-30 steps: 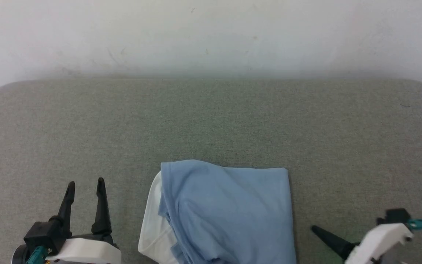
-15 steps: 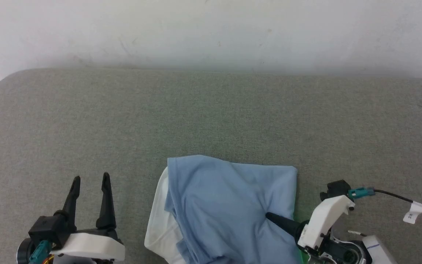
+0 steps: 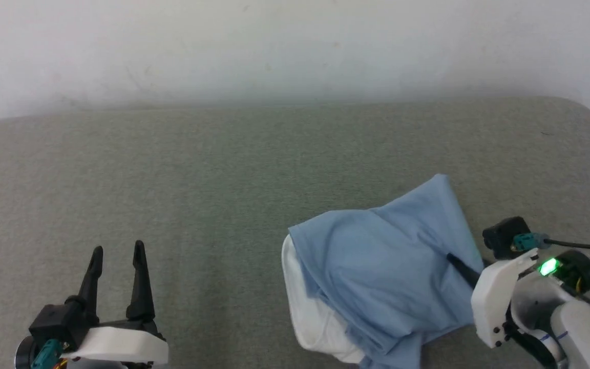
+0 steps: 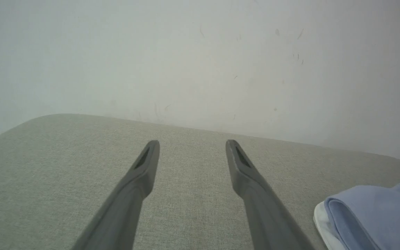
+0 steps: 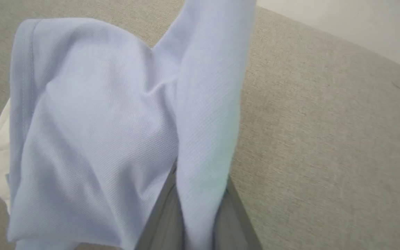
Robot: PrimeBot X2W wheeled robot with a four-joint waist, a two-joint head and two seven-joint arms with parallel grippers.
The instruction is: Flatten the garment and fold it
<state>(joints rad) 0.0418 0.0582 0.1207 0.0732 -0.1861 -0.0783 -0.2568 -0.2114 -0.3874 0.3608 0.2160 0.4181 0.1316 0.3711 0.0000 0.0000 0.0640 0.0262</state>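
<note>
Blue garment (image 3: pixel 377 266), its right edge pinched by the right tool (image 3: pixel 456 262), lies well apart from the spread left tool (image 3: pixel 117 250).

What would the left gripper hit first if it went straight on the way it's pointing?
Probably the white wall: the open left gripper points across bare grey cushion, with the garment off to its right. Depth is unclear.

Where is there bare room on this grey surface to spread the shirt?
Free: the wide stretch of grey surface between the wall and the garment, and the patch between the left gripper and the garment. Crowded: the near right corner, where the right gripper pinches the garment.
</note>
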